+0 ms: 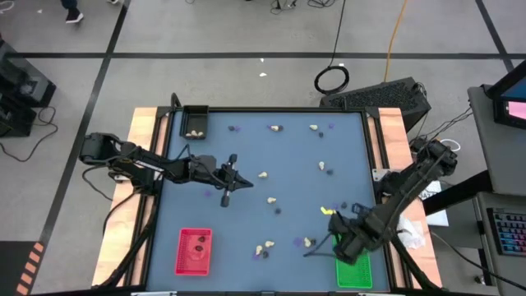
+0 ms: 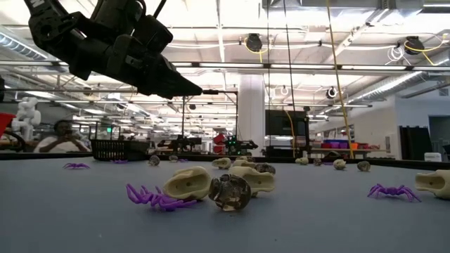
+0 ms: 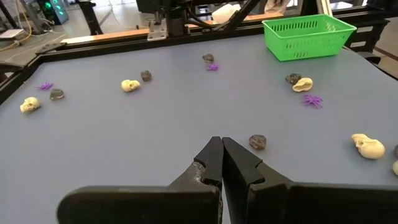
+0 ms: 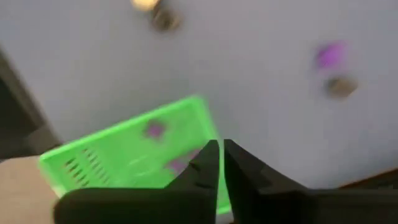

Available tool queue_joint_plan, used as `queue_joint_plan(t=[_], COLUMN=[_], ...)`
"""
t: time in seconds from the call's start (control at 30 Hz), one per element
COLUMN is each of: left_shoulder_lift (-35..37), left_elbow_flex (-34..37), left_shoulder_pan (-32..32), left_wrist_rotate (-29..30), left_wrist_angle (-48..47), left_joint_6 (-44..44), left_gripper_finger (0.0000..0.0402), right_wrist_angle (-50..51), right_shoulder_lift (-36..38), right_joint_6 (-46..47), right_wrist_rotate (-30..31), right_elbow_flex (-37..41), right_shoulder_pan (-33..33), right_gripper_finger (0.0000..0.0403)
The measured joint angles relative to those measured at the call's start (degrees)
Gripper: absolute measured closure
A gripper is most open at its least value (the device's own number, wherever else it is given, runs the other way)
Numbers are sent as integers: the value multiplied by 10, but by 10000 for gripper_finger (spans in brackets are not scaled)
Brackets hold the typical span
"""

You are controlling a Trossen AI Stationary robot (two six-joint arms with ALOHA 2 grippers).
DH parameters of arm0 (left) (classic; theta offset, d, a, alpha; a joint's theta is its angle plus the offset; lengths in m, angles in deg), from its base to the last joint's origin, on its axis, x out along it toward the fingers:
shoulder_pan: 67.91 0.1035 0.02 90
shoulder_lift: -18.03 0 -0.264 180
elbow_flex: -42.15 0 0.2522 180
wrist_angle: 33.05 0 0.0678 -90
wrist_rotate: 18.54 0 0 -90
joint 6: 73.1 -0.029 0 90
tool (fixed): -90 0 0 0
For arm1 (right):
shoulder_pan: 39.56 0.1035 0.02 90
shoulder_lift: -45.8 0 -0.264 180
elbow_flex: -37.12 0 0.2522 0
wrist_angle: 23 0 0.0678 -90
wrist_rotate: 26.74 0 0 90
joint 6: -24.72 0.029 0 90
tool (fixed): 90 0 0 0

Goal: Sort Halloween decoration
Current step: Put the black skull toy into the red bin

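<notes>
The right pincer (image 4: 219,155) hangs just above the green tray (image 1: 355,270), its two dark fingers pressed together with nothing between them, and inside the tray I can make out a couple of purple bits (image 4: 153,129) lying on the mesh floor (spiders, by the look of the ones nearer me). Away from the green tray, toward the middle of the blue worktop (image 1: 288,168), the left pincer (image 1: 238,181) hovers with its jaws shut too and holding nothing. The rest of the Halloween decoration is scattered loose over the worktop: cream skulls (image 3: 130,85), dark lumps (image 3: 257,142) and purple spiders (image 3: 312,100) lie between the green tray and the far rail, several of them in close pairs. A red tray (image 1: 194,250) stands along the same near edge as the green one, well apart from it, with a few dark bits in it, and a black tray (image 1: 194,122) at the far corner holds some cream pieces. What worries me from here is the clustering: where a skull, a dark lump and a spider sit touching, a closing pincer could easily pinch two kinds at once and carry the wrong one to a tray. The spiders are flat and thin, so fingers may slide over one and come up empty, or flick it aside. A low swing near the green tray could also nudge it off its spot.
</notes>
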Motion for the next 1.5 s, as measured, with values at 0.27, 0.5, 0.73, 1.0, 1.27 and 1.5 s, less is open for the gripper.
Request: queue_joint_plan(t=[0.27, 0.5, 0.73, 1.0, 1.27, 1.5], left_shoulder_lift=[0, 0, 0, -2, -49, -107], left_elbow_flex=[0, -48, -116, -161, -203, -247], left_shoulder_pan=[0, 0, -1, -38, -85, -116], left_wrist_rotate=[1, 32, 40, 56, 98, 147], left_wrist_angle=[-4, -122, -276, -378, -394, -369], left_joint_6=[15, 15, 16, 50, 104, 149], left_gripper_finger=[396, 396, 396, 396, 396, 370], right_wrist_angle=[-102, -354, -656, -803, -846, -888], right_shoulder_lift=[53, 113, 152, 149, 149, 149], right_joint_6=[-236, -431, -570, -663, -703, -731], right_wrist_rotate=[73, 91, 92, 89, 47, -6], right_elbow_flex=[86, 235, 361, 397, 397, 397], right_shoulder_pan=[-137, -271, -367, -439, -494, -530], right_gripper_finger=[401, 402, 403, 403, 403, 403])
